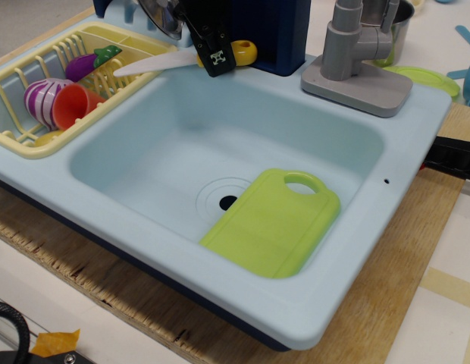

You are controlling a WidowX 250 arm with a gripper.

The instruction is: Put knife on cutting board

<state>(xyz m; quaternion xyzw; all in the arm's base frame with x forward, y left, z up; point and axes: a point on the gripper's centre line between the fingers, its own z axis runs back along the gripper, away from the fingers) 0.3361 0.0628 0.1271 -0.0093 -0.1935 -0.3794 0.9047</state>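
Observation:
The knife [155,63] has a white blade reaching left over the corner of the dish rack and a yellow handle [243,51] at the sink's back rim. My black gripper [217,61] comes down from above and is closed over the knife where blade meets handle. The lime-green cutting board [269,222] lies tilted in the front right of the blue sink basin [144,152], its handle hole toward the back, well apart from the gripper.
A yellow dish rack [23,140] at the left holds a tipped red cup [68,106], a purple striped toy [39,98] and an eggplant [87,64]. A grey faucet [356,53] stands at the back right, with a pale green plate [424,76] behind it.

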